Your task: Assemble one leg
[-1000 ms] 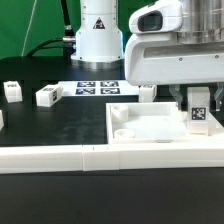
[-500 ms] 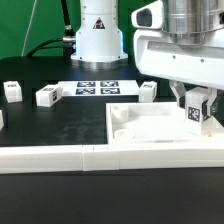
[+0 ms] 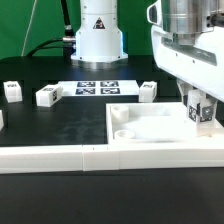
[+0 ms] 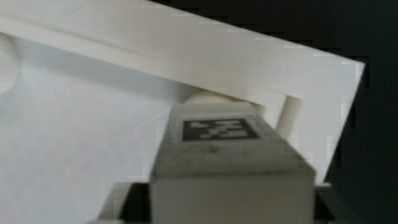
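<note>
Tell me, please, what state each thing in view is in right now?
gripper: shut on the held leg, at the tray-like part's corner.
held leg: clamped between the fingers, tag visible; whether it touches the tray-like part, cannot tell.
tray-like part: flat on the table, rim up.
loose legs: lying apart on the table, untouched.
marker board: flat on the table.
border strip: lying flat on the table.

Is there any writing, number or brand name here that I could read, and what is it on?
No readable words, numbers or brands anywhere.
The marker board: black-and-white square patterns only, no letters.
The leg in the gripper: a tag of the same kind, no text.
The loose blocks: tags too small to make out.
</note>
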Available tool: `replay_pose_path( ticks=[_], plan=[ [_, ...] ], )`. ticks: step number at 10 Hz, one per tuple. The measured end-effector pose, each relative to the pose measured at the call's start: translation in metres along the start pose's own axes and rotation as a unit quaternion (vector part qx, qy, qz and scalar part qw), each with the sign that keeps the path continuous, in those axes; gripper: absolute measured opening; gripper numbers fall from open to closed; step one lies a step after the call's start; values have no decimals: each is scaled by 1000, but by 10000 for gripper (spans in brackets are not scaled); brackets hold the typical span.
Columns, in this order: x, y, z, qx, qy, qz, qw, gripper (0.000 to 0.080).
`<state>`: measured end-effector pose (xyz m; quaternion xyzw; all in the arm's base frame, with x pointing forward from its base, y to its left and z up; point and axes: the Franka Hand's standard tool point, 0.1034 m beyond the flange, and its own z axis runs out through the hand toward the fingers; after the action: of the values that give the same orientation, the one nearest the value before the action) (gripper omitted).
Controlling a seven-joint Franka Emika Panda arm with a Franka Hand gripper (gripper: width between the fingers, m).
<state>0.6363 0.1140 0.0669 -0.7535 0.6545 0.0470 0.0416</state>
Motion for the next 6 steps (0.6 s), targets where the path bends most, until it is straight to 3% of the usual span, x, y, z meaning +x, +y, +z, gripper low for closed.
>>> replay_pose_path(
  ticks=[2,5,6],
  plan=[
    [0,0,0,0,-1,15,1000,291],
    [-2,0,1,-2,-2,-24,1000,615],
    [-3,1,1,-2,-1,-76,997,615]
  ],
)
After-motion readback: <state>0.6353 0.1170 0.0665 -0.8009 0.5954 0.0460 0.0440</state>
